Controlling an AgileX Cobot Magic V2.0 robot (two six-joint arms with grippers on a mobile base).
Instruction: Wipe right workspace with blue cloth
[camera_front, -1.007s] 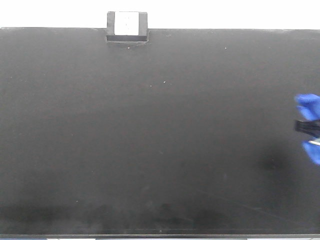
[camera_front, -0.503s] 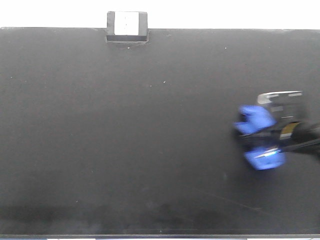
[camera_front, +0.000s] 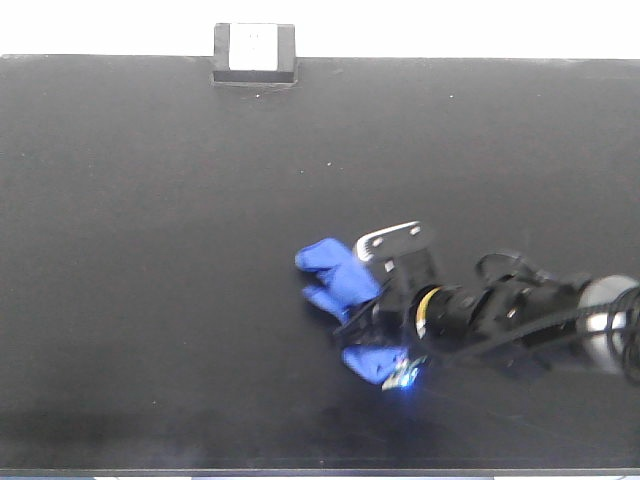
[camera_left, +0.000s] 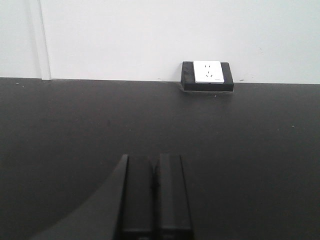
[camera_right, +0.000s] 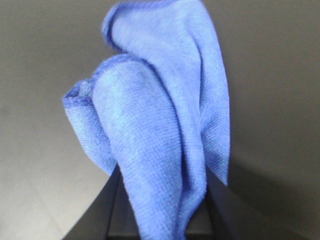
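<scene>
Right wrist-mounted view: blue cloth (camera_right: 160, 135) partly hides the right end effector (camera_right: 157, 210) clamping it.

Swept leftward across the desk (camera_front: 150, 250) from its right edge, bringing the right end effector (camera_front: 362, 325) and the pinched blue cloth (camera_front: 340, 282) much nearer the socket box (camera_front: 254, 53), now below and slightly right of it; more arm in view.

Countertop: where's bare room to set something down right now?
Most of the black countertop is bare: the whole left half and the back strip right of the socket box. Crowded only front-right, where the right gripper holds the blue cloth.
</scene>
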